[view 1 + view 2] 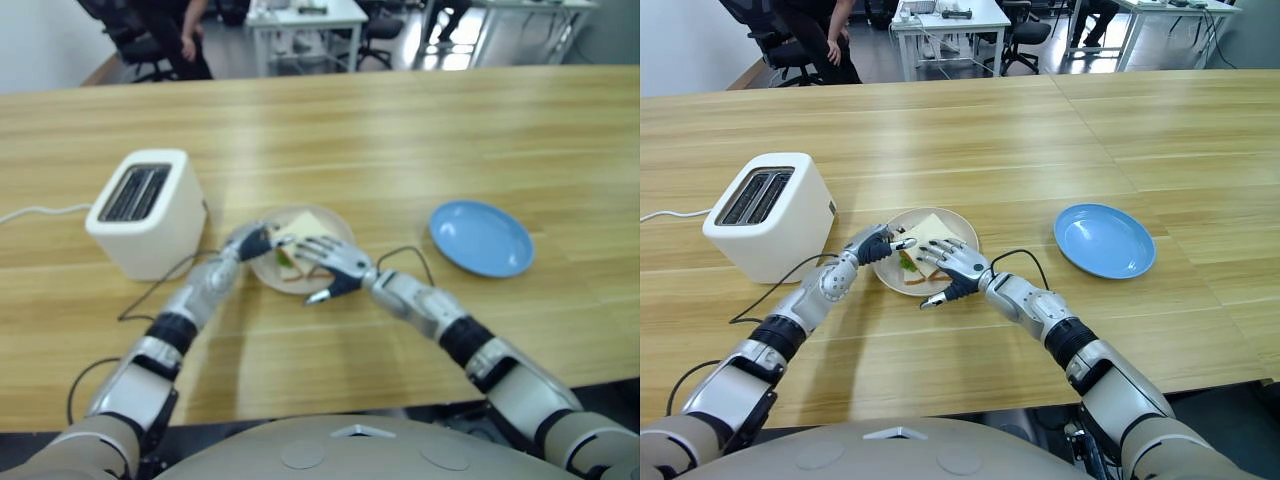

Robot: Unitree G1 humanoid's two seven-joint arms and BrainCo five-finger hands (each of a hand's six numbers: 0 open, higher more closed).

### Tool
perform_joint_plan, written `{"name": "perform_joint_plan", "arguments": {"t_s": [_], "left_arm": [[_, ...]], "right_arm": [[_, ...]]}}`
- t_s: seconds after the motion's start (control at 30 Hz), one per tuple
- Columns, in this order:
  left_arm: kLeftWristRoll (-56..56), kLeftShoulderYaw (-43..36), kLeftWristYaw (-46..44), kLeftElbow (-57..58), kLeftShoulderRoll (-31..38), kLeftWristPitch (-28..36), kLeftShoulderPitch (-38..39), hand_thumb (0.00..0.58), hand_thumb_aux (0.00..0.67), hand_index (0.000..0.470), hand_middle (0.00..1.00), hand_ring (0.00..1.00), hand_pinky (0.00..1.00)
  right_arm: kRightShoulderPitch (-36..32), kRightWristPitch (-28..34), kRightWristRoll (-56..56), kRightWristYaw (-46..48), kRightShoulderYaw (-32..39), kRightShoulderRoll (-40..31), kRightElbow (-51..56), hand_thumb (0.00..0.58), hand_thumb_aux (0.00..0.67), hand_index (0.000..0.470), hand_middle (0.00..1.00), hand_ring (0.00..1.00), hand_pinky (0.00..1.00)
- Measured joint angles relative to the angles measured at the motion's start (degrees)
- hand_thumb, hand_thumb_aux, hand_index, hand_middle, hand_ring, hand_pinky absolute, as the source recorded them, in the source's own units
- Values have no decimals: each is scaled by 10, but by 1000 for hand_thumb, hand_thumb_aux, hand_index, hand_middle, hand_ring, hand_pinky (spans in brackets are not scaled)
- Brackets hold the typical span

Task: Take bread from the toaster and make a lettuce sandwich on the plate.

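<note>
Both hands meet at the tan plate (898, 289) on the desk (1040, 140), probably to square up the top slice. Right hand (958, 262): fingers spread flat, gripping nothing, over the near edge of the bread (932, 229). Left hand (872, 244) sits at the slice's left edge (its hold cannot be told). The plate contains bread over lettuce (908, 262). The toaster (765, 215) stands to the left and the blue plate (1105, 240) to the right.

Toaster (768, 225), white, dark slots. Sandwich plate (892, 283), cream; bread (932, 232) pale tan, lettuce (908, 263) green. Second plate (1104, 241), blue. Table (990, 140), light wood-grain planks.
</note>
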Motion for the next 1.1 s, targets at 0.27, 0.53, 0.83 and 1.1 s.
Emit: {"name": "perform_joint_plan", "arguments": {"t_s": [0.27, 0.53, 0.83, 1.1], "left_arm": [[124, 5, 93, -120, 36, 93, 2, 0, 0, 0, 0, 0, 0], [62, 47, 100, -163, 43, 58, 40, 0, 0, 0, 0, 0, 0], [-228, 119, -61, -202, 24, -74, 106, 580, 670, 460, 1000, 1000, 1000], [-363, 147, -353, -407, 194, 37, 246, 580, 670, 460, 1000, 1000, 1000]], "right_arm": [[-1, 0, 14, 14, 4, 1, 8, 0, 0, 0, 0, 0, 0], [20, -3, 22, -19, -9, -26, -37, 0, 0, 0, 0, 0, 0], [106, -123, 155, -200, -222, -92, -279, 580, 670, 460, 1000, 1000, 1000], [192, -85, 361, 105, -225, -182, -305, 580, 670, 460, 1000, 1000, 1000]]}}
